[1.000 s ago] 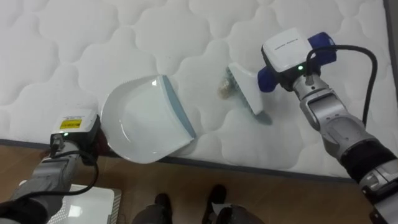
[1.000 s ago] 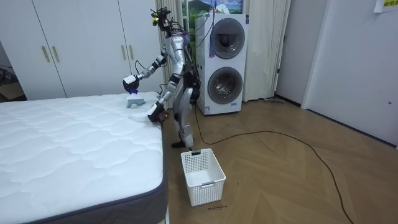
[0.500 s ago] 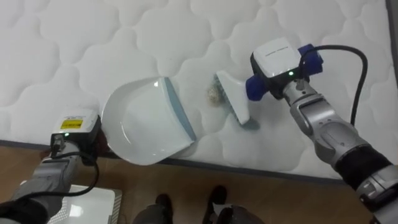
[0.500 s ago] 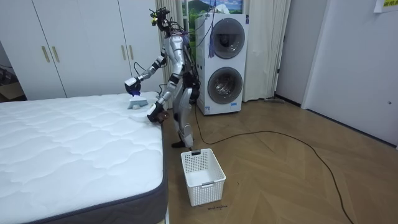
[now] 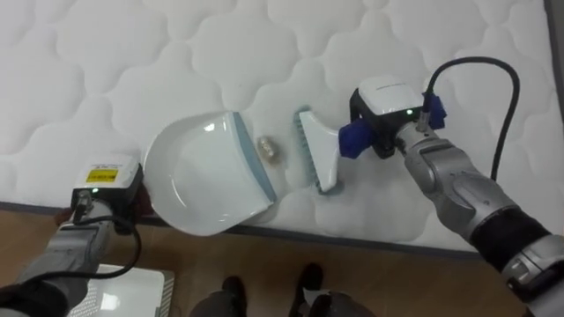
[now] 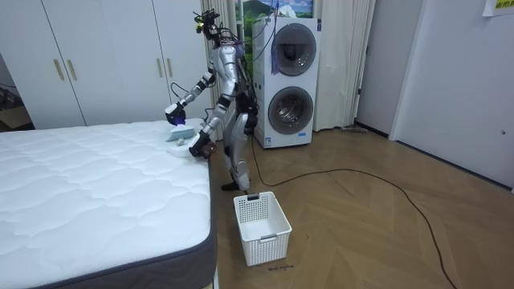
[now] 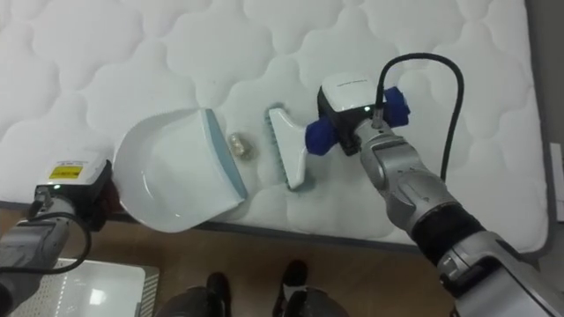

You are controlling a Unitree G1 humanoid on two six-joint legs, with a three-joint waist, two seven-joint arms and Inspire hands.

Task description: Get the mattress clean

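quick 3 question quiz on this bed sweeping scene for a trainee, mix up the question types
1. True or false: the small scrap lies at the lip of the dustpan, between it and the brush.
2. What holds the brush by its blue handle? A) the right robot hand B) a person C) nothing, it lies loose
3. Fill in: in the room view, a white ___ stands by the near corner of the bed.

Key: 1 true; 2 A; 3 basket
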